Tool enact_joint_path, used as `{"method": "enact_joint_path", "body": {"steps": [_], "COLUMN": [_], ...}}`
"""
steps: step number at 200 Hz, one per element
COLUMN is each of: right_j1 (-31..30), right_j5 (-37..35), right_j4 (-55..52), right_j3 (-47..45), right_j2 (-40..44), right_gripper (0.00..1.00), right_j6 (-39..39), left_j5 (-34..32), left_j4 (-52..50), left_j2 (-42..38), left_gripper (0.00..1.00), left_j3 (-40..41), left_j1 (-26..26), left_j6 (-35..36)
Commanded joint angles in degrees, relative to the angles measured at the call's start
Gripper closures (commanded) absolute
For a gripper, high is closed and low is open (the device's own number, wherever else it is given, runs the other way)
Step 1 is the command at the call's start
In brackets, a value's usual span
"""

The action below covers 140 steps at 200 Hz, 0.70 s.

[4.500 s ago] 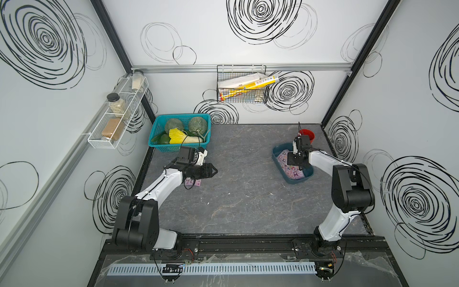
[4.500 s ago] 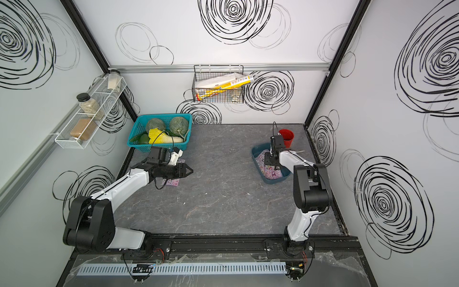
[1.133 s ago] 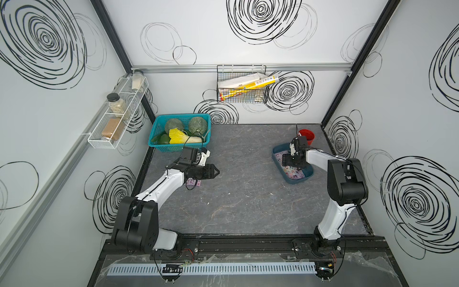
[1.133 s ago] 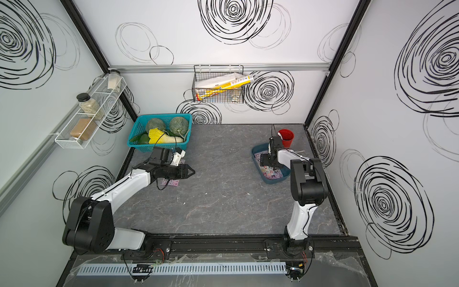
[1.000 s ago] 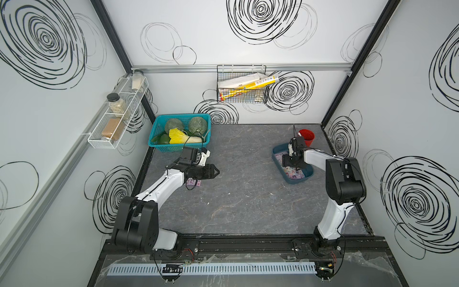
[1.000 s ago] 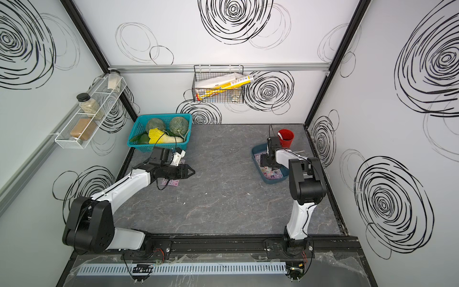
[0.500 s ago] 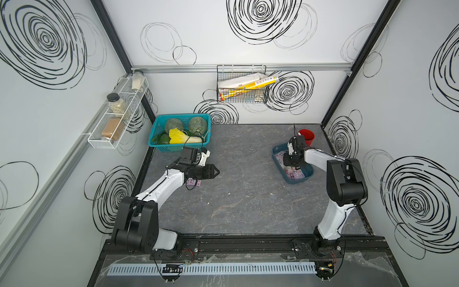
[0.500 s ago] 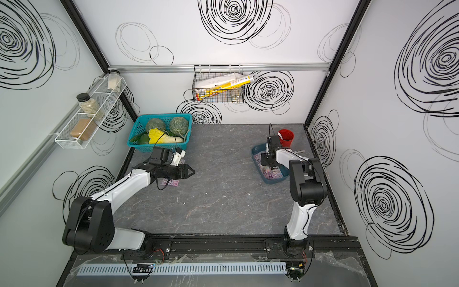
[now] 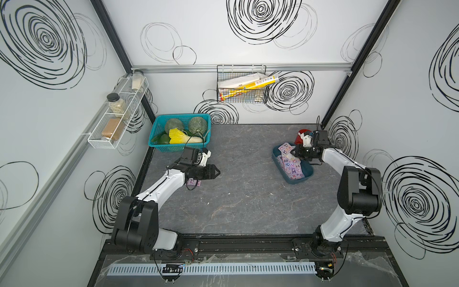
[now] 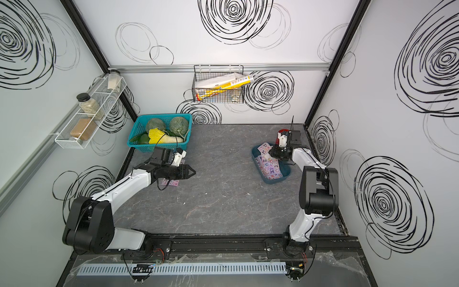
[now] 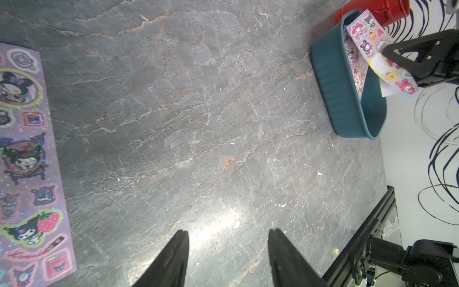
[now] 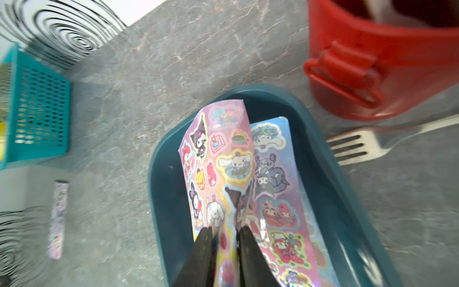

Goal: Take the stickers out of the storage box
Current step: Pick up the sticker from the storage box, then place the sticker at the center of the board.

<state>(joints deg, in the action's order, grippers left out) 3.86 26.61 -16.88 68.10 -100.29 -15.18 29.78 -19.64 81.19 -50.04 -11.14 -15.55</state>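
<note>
The dark teal storage box (image 9: 306, 171) (image 12: 162, 198) stands at the right of the table, and several stickers (image 9: 291, 167) (image 12: 278, 198) lie in it. My right gripper (image 9: 294, 151) (image 12: 224, 229) is over the box's far end, shut on a pink and yellow sticker sheet (image 12: 223, 154) (image 11: 372, 52). That sheet curls up above the rim. One lilac sticker sheet (image 9: 193, 182) (image 11: 24, 161) lies flat on the table at the left. My left gripper (image 9: 217, 172) (image 11: 228, 232) hovers just right of it, open, with nothing between its fingers.
A red cup (image 12: 385, 62) (image 9: 301, 134) stands right behind the box, with a metal fork (image 12: 360, 146) beside it. A bright turquoise basket (image 9: 178, 134) of vegetables sits at the back left. The right wall runs close by the box.
My right gripper has shut on a sticker sheet in the box and raised its end above the rim. The left arm has stayed where it was.
</note>
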Motion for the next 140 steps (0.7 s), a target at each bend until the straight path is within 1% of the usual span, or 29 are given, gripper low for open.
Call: {"method": "enact_joint_path", "body": {"steps": [1, 21, 32, 47, 59, 70, 94, 115, 140], "right_j1": [0.59, 2.09, 2.90, 3.81, 4.44, 5.03, 5.95, 5.99, 5.99], "right_j5": [8.78, 14.57, 16.48, 18.91, 20.94, 22.21, 23.51, 24.05, 23.20], "right_j4": [2.22, 3.92, 4.41, 5.28, 5.78, 5.67, 4.64, 4.54, 3.88], "right_j3": [-1.11, -1.32, -1.08, -1.03, -0.96, -0.85, -0.80, -1.99, -4.73], "right_j2": [1.31, 0.96, 0.63, 0.67, 0.95, 1.25, 2.05, 4.16, 7.75], "right_gripper": [0.76, 0.76, 0.76, 0.76, 0.76, 0.76, 0.76, 0.76, 0.75], "right_j6": [-1.98, -3.82, -4.63, -5.77, -6.52, -6.78, -6.31, -6.10, -5.22], "left_j5": [-0.49, -2.24, -2.70, -1.68, -0.13, 0.70, -0.79, -0.43, 3.54], "left_j4": [-0.02, 0.58, 2.32, 8.59, 13.36, 16.24, 13.48, 13.79, 21.25], "left_j2": [-0.48, -0.76, -0.86, -0.49, 1.61, 4.84, 12.22, 14.81, 15.55], "left_gripper": [0.43, 0.43, 0.43, 0.42, 0.42, 0.42, 0.42, 0.42, 0.40], "left_j3": [-0.62, -1.39, -2.06, -2.03, -2.91, -5.12, -14.33, -18.42, -18.10], "left_j1": [-1.11, -3.94, -6.22, -10.69, -14.21, -17.27, -22.61, -24.89, -24.61], "left_j6": [1.16, 0.37, -2.25, -7.74, -11.56, -13.41, -12.65, -13.14, -19.30]}}
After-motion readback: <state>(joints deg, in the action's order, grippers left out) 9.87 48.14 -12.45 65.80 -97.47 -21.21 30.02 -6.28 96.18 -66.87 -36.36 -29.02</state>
